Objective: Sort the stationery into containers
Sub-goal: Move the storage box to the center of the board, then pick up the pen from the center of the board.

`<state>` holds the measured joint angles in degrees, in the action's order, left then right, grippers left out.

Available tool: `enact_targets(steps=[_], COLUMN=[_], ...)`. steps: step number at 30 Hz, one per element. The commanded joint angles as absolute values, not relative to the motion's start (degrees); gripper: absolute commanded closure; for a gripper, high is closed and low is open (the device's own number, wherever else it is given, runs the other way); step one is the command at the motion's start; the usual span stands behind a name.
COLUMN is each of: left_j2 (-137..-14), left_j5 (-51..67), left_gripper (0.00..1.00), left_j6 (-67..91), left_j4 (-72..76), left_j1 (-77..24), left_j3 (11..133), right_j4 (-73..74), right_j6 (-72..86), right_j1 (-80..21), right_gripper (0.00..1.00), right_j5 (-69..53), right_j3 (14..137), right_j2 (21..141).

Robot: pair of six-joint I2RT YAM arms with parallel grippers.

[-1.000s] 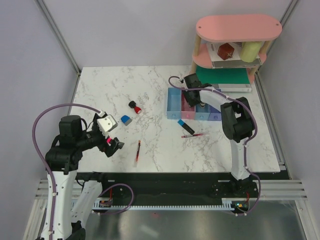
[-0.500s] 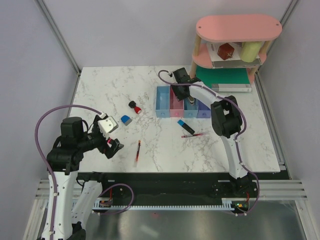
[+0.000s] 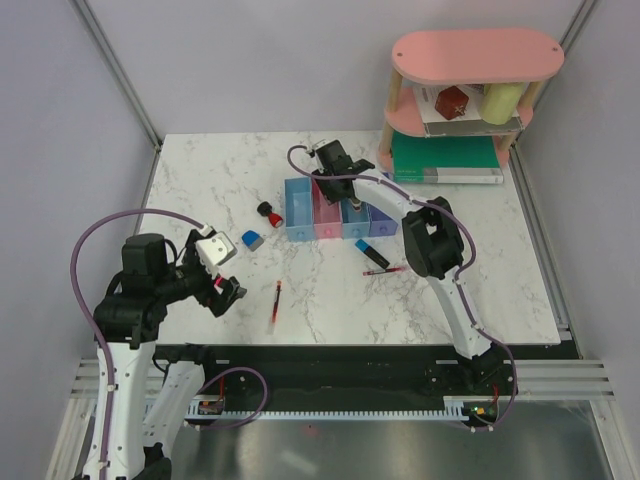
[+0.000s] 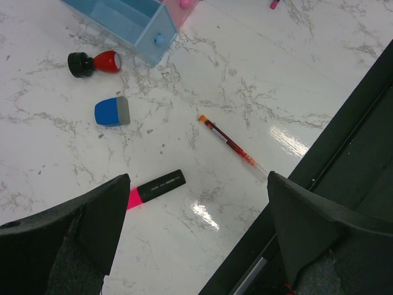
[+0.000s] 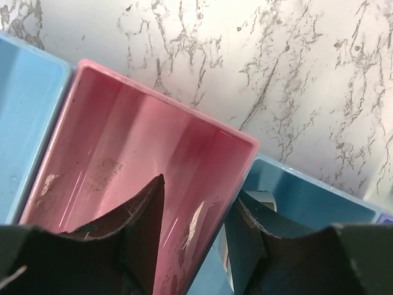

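Pink cap of marker (image 4: 161, 183) was half hidden behind left gripper (image 4: 198, 177), containers (image 4: 132, 21) were cropped at top edge

The marble-look table (image 4: 264, 74) is shining glossy and smooth — the pink bin (image 5: 116, 141) is showing translucent, scuffed plastic.

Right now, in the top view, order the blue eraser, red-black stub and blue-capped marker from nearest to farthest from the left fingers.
From the left fingers:
1. Blue eraser, just ahead.
2. Red-black stub, farther back.
3. Blue-capped marker, far right.
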<state>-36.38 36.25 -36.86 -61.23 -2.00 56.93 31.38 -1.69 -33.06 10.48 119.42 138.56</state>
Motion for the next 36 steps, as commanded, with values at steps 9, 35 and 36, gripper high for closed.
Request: enact_targets(steps=[9,35,36], left_j2=[-39.5,-53.3,-54.0], left_j5=[36.2,30.0,29.8], left_gripper=[0.00,0.03,0.03], left_j6=[-38.8,-33.7,-33.6], left_j4=[-56.6,-43.9,-43.7], left_j1=[-2.0,-2.0,-2.0], left_j3=[53.0,53.4,53.4], right_j4=[31.2,40.5,40.0], right_j6=[-4.8,-31.6,-31.7], right_j1=[-32.6,-32.4,-32.4], right_gripper=[0.47,0.41,0.41], right_j5=[11.8,-9.6,-9.6], right_j3=[115.7,72.2,72.2], right_j2=[125.2,97.7,98.3])
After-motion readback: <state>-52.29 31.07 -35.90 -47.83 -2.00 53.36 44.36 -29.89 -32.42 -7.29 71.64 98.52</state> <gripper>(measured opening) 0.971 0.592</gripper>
